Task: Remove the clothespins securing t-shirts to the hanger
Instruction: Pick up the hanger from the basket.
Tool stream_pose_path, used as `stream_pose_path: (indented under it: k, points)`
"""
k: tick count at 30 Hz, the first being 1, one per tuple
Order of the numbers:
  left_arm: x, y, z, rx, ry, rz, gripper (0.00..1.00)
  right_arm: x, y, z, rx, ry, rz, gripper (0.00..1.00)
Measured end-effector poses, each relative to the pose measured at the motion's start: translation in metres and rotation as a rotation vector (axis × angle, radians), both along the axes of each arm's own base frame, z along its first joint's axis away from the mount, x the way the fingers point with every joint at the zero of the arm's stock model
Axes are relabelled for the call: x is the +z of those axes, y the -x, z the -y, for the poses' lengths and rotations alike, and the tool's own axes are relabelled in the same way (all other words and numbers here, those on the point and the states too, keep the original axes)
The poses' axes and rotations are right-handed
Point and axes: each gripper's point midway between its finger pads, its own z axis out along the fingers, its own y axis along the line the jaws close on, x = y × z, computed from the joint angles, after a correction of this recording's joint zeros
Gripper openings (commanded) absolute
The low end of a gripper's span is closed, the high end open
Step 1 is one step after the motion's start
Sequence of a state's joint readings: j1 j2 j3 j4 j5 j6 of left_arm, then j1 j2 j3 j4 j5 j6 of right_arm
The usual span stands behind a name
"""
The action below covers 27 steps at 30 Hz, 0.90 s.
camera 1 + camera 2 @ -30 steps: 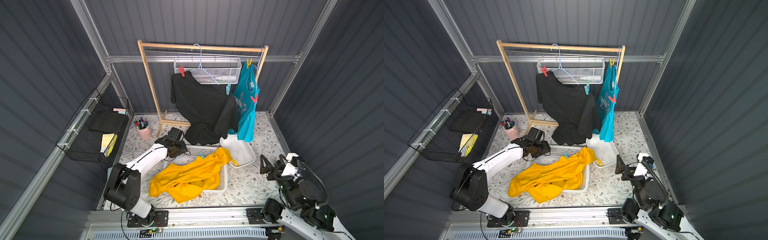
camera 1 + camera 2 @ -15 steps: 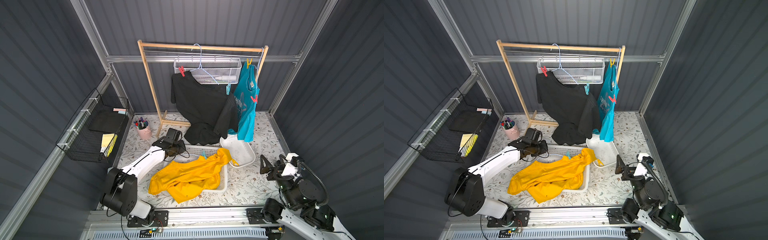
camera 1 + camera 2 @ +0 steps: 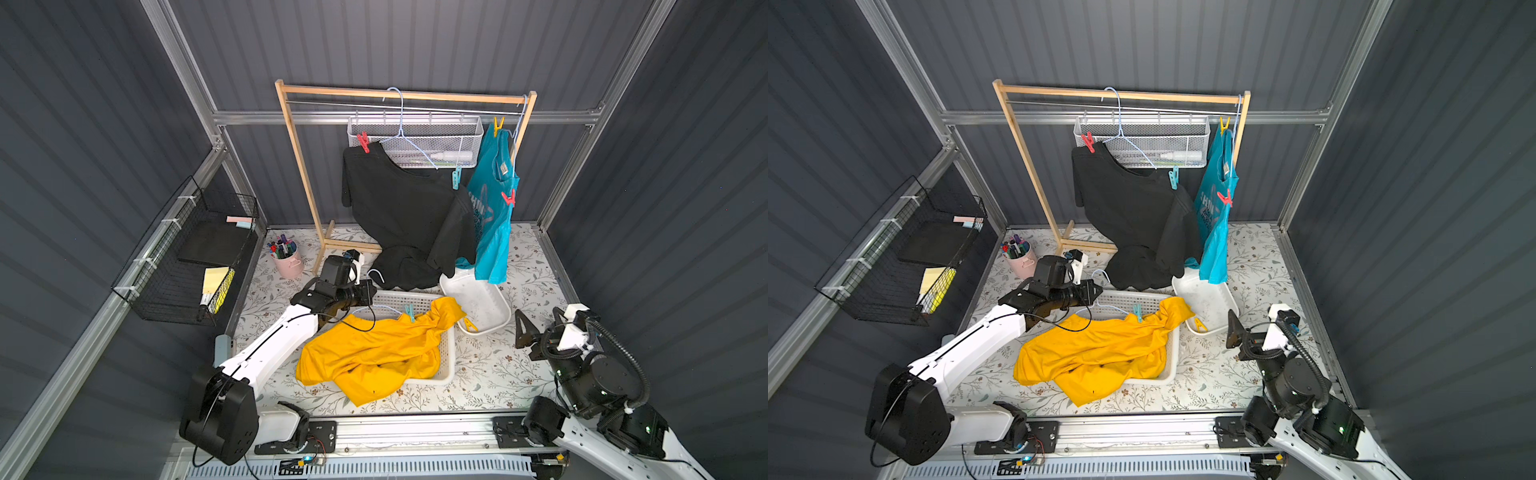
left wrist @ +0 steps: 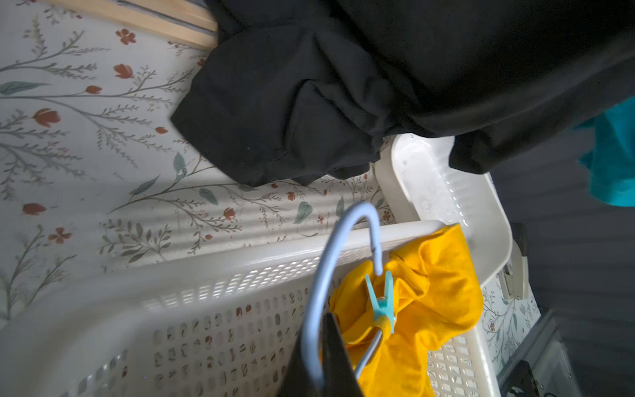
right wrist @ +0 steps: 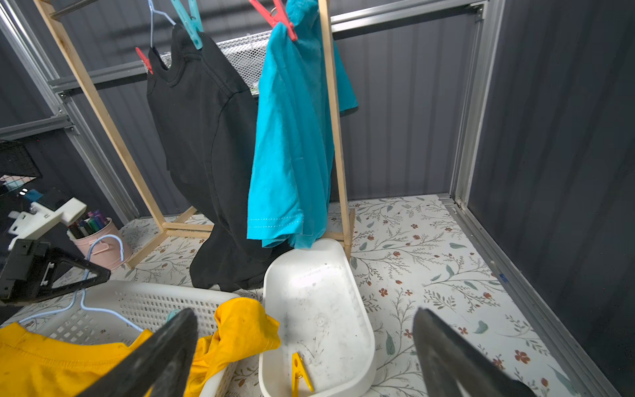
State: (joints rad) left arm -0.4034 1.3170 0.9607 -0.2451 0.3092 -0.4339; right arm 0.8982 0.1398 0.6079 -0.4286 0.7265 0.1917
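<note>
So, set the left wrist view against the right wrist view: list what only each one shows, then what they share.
Only left wrist: a clear look at the teal clothespin pinning the yellow t-shirt to the light blue hanger. Only right wrist: a yellow clothespin lying in the white tub, red clothespins on the black t-shirt and teal t-shirt, the pink pen cup, the open right gripper. Both: hanger, all three t-shirts, tub, white mesh basket.
</note>
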Motion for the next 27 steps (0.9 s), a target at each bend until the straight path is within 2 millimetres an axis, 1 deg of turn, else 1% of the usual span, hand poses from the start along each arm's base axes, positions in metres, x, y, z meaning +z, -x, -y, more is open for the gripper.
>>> stream_pose_path:
  k: [7, 10, 13, 16, 19, 23, 25, 27]
  points:
    - [0.018, 0.015, 0.026, -0.250, 0.034, 0.099, 0.09, 0.002, 0.000, -0.030, 0.136, 0.030, 0.002, 0.99]
    - [0.031, 0.019, 0.038, -0.368, 0.039, 0.160, 0.08, 0.003, 0.001, -0.042, 0.195, 0.049, 0.005, 0.99]
    - [0.041, 0.022, 0.046, -0.478, 0.026, 0.220, 0.04, 0.003, 0.003, -0.053, 0.251, 0.080, 0.001, 0.99]
    - [0.046, 0.026, 0.051, -0.565, 0.004, 0.283, 0.02, 0.008, 0.006, -0.065, 0.321, 0.119, 0.011, 0.99]
    - [0.045, 0.032, 0.052, -0.641, -0.026, 0.342, 0.00, 0.010, 0.013, -0.082, 0.424, 0.181, 0.028, 0.99]
    - [0.047, 0.037, 0.054, -0.717, -0.055, 0.419, 0.00, 0.003, 0.028, -0.111, 0.609, 0.290, 0.049, 0.99]
    - [0.053, 0.041, 0.055, -0.757, -0.060, 0.469, 0.00, -0.003, 0.036, -0.124, 0.699, 0.344, 0.053, 0.99]
    - [0.061, 0.050, 0.056, -0.806, -0.059, 0.536, 0.00, -0.007, 0.041, -0.134, 0.769, 0.392, 0.051, 0.99]
